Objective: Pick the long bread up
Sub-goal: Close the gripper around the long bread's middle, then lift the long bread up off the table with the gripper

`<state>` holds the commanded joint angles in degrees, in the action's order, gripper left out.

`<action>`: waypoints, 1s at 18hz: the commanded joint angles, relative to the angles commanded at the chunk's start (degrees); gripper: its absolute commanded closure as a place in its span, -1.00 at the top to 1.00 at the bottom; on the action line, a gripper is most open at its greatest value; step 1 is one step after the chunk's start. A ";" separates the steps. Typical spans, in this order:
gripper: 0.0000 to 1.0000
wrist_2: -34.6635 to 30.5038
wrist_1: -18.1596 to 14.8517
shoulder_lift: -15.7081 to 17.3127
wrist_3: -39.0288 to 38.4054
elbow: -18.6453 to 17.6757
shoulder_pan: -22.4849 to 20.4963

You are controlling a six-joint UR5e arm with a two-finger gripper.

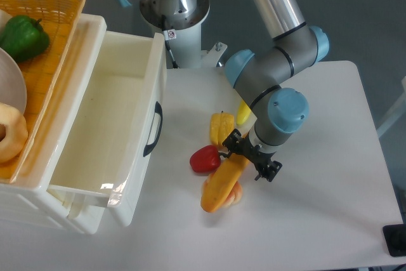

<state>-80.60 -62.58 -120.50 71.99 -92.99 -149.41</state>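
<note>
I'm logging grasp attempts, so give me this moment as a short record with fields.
target: long bread, lying on the white table
gripper: gripper over the bread's upper end, jaws astride it; still open
neighbours: red pepper left of bread, yellow pepper above it
drawer: white drawer open

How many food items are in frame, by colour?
Orange-yellow: 2, the long smooth orange-yellow bread loaf and a small orange-yellow bell pepper
Yellow: 1, a yellow banana mostly hidden by the arm
Red: 1, a red bell pepper
Green: 1, a green bell pepper in the orange basket
Pale tan: 2, a small bun under the loaf and a ring-shaped bread at left
Total: 7
</note>
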 joint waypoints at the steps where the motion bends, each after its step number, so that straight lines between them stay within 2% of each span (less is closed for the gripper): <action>1: -0.18 0.00 -0.09 0.00 -0.26 0.17 0.00; 3: -0.84 -0.17 -0.09 0.00 -0.44 0.26 0.00; 4: -0.98 -0.17 -0.17 0.00 -0.44 0.44 0.09; 14: -1.00 0.00 -0.35 0.18 0.08 2.81 0.00; 18: -1.00 -0.17 -4.82 0.96 0.26 6.32 -0.09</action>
<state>-80.77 -67.40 -119.53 72.25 -86.67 -149.50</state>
